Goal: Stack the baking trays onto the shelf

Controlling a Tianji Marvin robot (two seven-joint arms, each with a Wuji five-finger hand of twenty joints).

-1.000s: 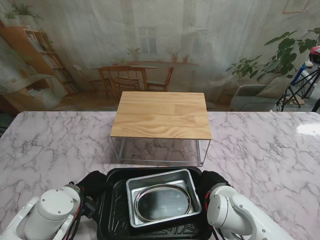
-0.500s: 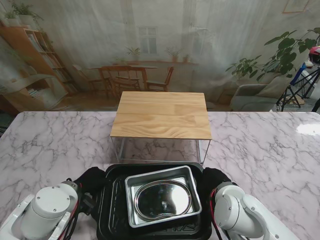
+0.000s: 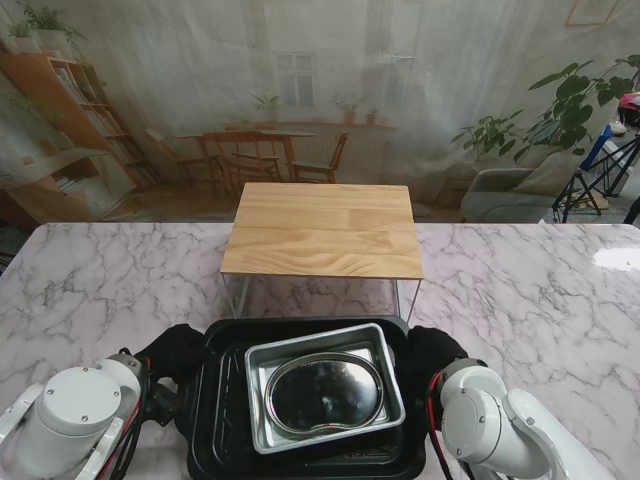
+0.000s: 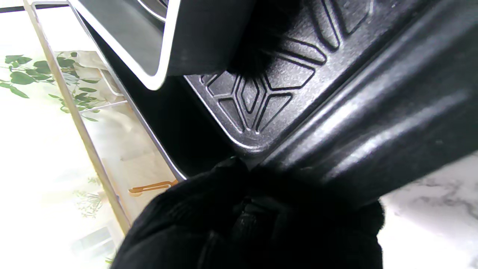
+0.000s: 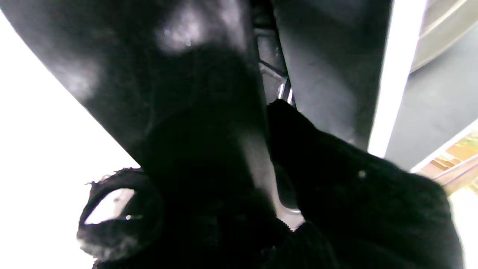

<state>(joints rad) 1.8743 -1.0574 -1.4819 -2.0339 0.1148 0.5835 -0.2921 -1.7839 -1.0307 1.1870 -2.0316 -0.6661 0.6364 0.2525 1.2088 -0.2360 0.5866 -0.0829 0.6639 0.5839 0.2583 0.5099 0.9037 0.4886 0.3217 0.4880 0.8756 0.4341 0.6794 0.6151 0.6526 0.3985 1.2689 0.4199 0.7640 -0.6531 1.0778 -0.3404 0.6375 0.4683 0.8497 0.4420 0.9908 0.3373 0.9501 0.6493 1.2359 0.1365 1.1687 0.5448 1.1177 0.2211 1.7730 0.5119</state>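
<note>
Black gloves cover both of my hands, low in the stand view. My left hand (image 3: 175, 352) has its fingers (image 4: 209, 186) wrapped on the left rim of the big black tray (image 3: 215, 420). My right hand (image 3: 432, 352) grips the right rim the same way. Both hands are clenched on that tray.

Inside the black tray sits a shiny silver tray (image 3: 262, 425), a bit crooked, with an oval metal dish (image 3: 325, 392) lying in it. All three sit near the bottom middle of the frame, right in front of the shelf (image 3: 325, 230).

I think the step in hand is lifting the whole stack up to the wooden top. To do it well, I should raise both hands together and keep the tray flat, so the silver tray does not slide. I need to clear the front edge of the shelf before I push forward. Then I should set it down softly in the middle of the wood.

Past the shelf, the marble desk (image 3: 520, 290) runs on to the back.

I can read no words or labels anywhere.
</note>
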